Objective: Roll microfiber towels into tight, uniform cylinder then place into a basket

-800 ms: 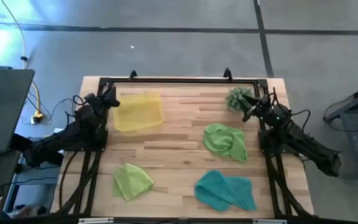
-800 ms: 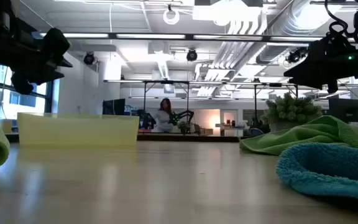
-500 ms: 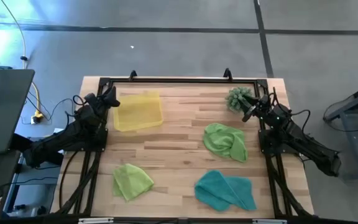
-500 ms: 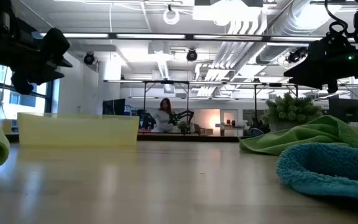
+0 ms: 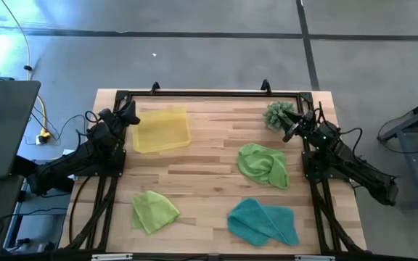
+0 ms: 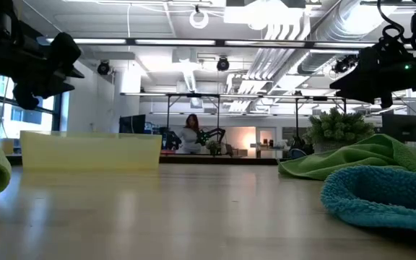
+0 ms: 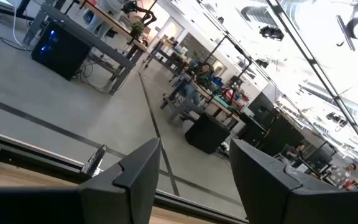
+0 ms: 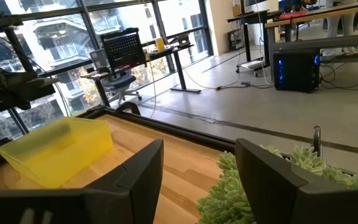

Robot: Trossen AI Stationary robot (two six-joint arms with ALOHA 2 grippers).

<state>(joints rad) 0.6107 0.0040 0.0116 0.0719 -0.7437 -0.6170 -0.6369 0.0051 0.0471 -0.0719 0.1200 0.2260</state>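
Three microfiber towels lie crumpled on the wooden table: a lime green one (image 5: 264, 164) right of centre, a smaller lime green one (image 5: 153, 211) near the front left, and a teal one (image 5: 261, 222) at the front right. The yellow basket (image 5: 161, 130) stands at the far left. My left gripper (image 5: 128, 116) waits open at the far left edge beside the basket, raised above the table. My right gripper (image 5: 293, 129) hangs open at the far right edge, next to a spiky green plant. Neither holds anything.
A spiky green ball-shaped plant (image 5: 279, 114) sits at the far right corner, right beside my right gripper and close under its fingers in the right wrist view (image 8: 253, 186). A black frame (image 5: 209, 93) runs along the table's edges. Bare wood lies in the table's middle.
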